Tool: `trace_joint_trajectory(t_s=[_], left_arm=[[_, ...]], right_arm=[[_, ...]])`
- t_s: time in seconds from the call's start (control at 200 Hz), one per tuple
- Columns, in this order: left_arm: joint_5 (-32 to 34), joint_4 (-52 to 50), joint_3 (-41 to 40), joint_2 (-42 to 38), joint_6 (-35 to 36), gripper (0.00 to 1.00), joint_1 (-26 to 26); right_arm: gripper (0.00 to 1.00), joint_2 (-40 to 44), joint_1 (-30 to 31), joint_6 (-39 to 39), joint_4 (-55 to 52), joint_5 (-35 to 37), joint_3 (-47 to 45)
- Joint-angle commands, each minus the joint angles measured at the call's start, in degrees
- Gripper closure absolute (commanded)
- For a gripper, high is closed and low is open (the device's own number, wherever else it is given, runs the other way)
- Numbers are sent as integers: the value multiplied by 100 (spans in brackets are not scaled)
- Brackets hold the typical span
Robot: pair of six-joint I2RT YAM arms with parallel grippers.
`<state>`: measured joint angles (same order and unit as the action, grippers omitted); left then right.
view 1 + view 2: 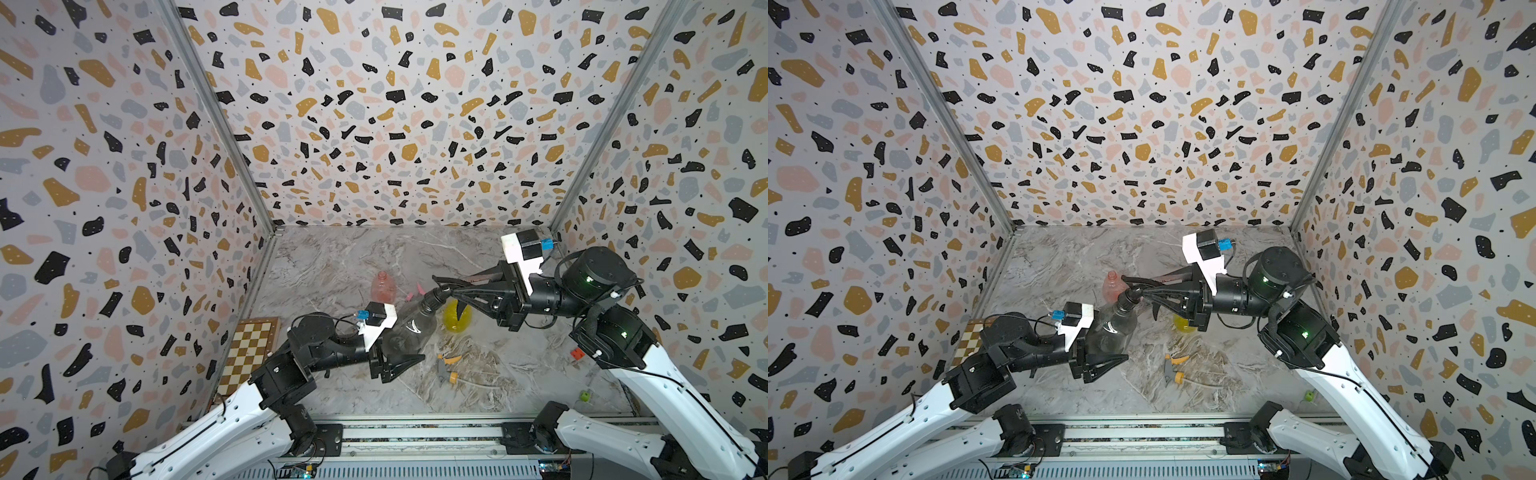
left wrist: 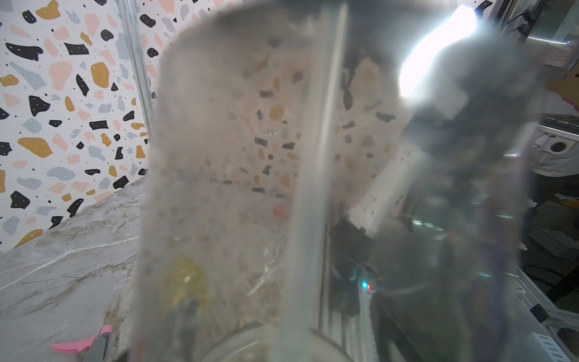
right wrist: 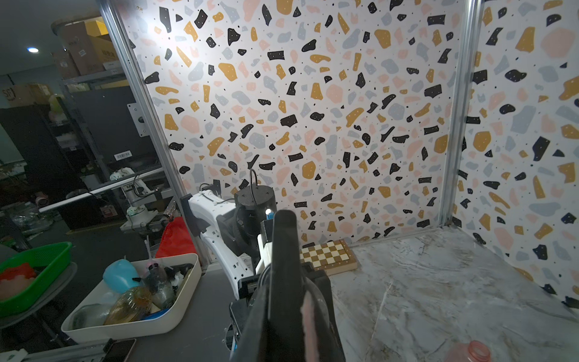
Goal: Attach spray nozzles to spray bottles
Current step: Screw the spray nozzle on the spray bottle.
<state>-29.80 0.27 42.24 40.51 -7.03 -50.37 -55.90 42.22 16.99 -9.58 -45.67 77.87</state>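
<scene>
In both top views the left tool (image 1: 405, 351) pinches the lower body of the grey bottle (image 1: 409, 330) (image 1: 1113, 328), which is tilted with its neck toward the right arm. The black nozzle (image 1: 436, 293) (image 1: 1129, 295) sits on that neck. The right tool (image 1: 442, 286) (image 1: 1138, 289) is pressed together at the nozzle's head, apparently gripping it, though black on black makes the contact hard to read. The pink bottle (image 1: 383, 286) stands upright on the counter (image 1: 332, 257) just behind the grey one, with the pink nozzle (image 1: 417, 291) lying beside it. The yellow bottle (image 1: 451, 322) stands under the right tool. The yellow nozzle (image 1: 446, 372) lies on its side nearer the front, its tube trailing away. A chessboard (image 1: 249, 353) lies by the left wall. In the left wrist view the grey bottle (image 2: 235, 156) fills most of the frame as a smoky blur, with a pale streak running through it. The yellow bottle (image 2: 185, 279) shows dimly through it, and the pink nozzle (image 2: 84, 344) lies on the counter at the edge. In the right wrist view the dark fingers (image 3: 282, 266) meet at the middle. The pink bottle (image 3: 470, 351) shows in the corner and the chessboard (image 3: 327, 255) lies against the wall.
</scene>
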Motion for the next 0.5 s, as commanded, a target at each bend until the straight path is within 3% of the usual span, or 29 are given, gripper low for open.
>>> trace_joint_trajectory(t_s=[0.0, 0.19, 0.491], left_arm=[[-70, 153, -26, 45, 123, 100, -18], [23, -78, 112, 104, 220, 100, -22], [174, -622, 355, 95, 509, 100, -17]], right_arm=[[92, -126, -20, -236, -521, -6, 317], [99, -426, -20, -642, -1371, -80, 715], [100, -721, -53, -1316, -2588, 67, 1237]])
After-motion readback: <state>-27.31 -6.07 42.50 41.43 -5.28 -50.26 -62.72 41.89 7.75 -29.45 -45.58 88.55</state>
